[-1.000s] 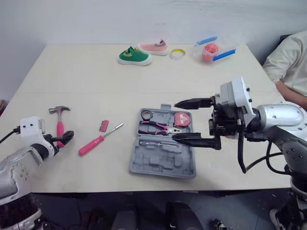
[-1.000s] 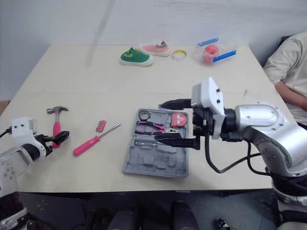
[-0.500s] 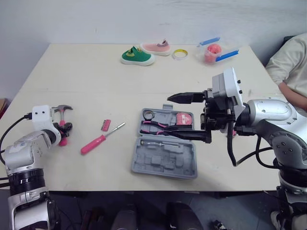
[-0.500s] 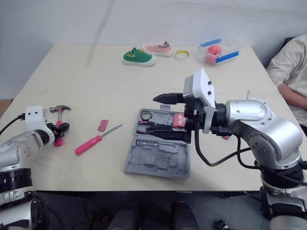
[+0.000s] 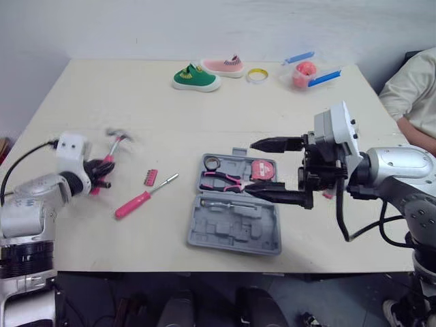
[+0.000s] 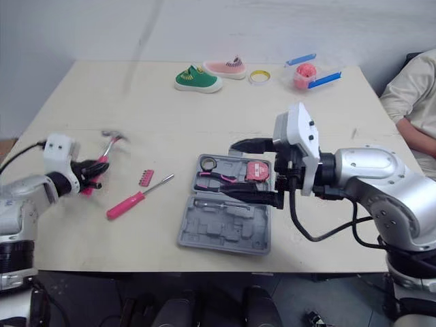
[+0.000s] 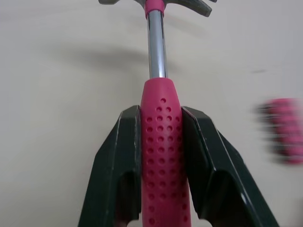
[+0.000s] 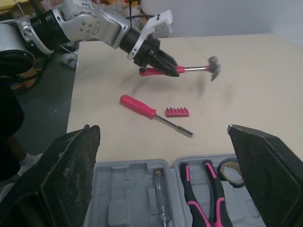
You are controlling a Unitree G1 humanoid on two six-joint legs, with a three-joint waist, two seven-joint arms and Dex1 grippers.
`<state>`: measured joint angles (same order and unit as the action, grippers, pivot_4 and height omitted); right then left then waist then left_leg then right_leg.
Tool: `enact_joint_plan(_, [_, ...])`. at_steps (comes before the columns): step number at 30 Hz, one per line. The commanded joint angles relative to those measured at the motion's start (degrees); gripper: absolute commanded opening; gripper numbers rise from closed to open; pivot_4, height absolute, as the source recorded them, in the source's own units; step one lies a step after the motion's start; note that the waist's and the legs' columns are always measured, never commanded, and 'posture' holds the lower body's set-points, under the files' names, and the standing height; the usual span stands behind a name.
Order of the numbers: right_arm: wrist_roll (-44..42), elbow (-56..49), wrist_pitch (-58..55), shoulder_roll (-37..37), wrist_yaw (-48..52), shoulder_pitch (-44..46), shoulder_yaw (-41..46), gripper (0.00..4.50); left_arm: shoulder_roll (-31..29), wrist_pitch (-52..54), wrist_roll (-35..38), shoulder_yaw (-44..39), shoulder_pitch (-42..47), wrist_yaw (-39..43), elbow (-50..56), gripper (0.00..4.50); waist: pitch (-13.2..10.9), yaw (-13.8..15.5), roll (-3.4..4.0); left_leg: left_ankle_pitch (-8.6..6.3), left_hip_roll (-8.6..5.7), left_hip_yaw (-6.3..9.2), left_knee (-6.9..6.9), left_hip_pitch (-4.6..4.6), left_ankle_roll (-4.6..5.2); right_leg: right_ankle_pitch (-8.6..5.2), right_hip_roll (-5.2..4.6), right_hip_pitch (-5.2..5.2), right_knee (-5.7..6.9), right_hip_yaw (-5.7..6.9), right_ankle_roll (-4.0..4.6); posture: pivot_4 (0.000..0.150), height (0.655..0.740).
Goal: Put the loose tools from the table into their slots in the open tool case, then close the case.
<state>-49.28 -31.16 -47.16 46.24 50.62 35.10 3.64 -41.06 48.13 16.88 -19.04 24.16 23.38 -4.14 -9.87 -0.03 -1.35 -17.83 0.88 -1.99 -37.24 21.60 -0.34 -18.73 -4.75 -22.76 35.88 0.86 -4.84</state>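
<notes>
My left gripper (image 7: pixel 161 142) is shut on the pink handle of the hammer (image 5: pixel 111 151), which hangs tilted just above the table's left side, steel head (image 8: pixel 212 64) pointing away from the wrist. A pink screwdriver (image 5: pixel 139 199) and a small pink bit holder (image 5: pixel 150 177) lie on the table between the hammer and the open grey tool case (image 5: pixel 231 231). The case holds pink pliers (image 5: pixel 225 180) and a pink tape measure (image 5: pixel 259 170). My right gripper (image 5: pixel 264 170) hovers wide open over the case's right half, holding nothing.
At the table's far edge lie a green shoe (image 5: pixel 194 77), a pink shoe (image 5: pixel 221 66), a yellow tape ring (image 5: pixel 256 75) and a pink ball in a clear box (image 5: pixel 302 71). A person's sleeve (image 5: pixel 409 82) shows at the right.
The left gripper closed on the hammer's handle and lifted it off the table, swinging it up and toward the centre. The right gripper stayed open above the case, shifting slightly.
</notes>
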Motion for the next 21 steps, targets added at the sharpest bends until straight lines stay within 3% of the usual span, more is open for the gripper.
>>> enact_joint_plan(1, [-4.19,-6.43,-3.70,8.14,3.93,-10.01,7.58,4.50,-9.18,-4.71,8.31,16.52,4.08,28.68,20.39,0.58,0.00,-0.01,0.00,-0.01,0.00,0.01,0.05,0.03,0.00,0.00,-0.02,0.00,-0.02,0.01,0.00,0.150,0.7400])
enact_joint_plan(4, [-4.67,-8.68,-5.31,11.74,4.77,-16.89,10.81,4.50,-10.73,-6.00,7.33,24.59,7.53,35.69,22.58,0.58,-0.01,-0.05,0.21,-0.06,-0.01,0.03,0.11,0.05,0.04,-0.01,-0.04,0.08,-0.12,0.03,0.02,0.150,0.7400])
enact_joint_plan(7, [-2.85,-11.87,-5.47,13.69,5.64,-27.28,15.07,4.50,-8.18,-6.35,5.78,34.24,14.00,41.63,23.23,0.58,-0.17,-0.16,0.42,-0.13,0.02,-0.16,0.12,0.06,0.14,-0.01,0.05,0.10,-0.26,-0.01,0.02,0.150,0.7400])
enact_joint_plan(12, [-1.57,-15.18,-3.57,12.38,1.71,-35.07,17.65,4.50,-4.01,-10.62,-0.38,44.49,19.88,45.57,18.81,0.58,-0.27,-0.05,0.43,-0.14,0.04,-0.33,-0.14,-0.10,0.46,0.00,0.33,0.12,0.01,-0.21,-0.01,0.150,0.7400])
enact_joint_plan(21, [0.72,-18.40,-1.35,11.36,-2.18,-41.23,19.12,4.50,3.71,-12.08,-7.99,50.59,23.42,44.63,13.50,0.58,-0.30,0.03,0.38,-0.06,-0.01,-0.20,-0.32,-0.08,0.58,0.07,0.36,0.18,0.11,-0.25,-0.13,0.150,0.7400])
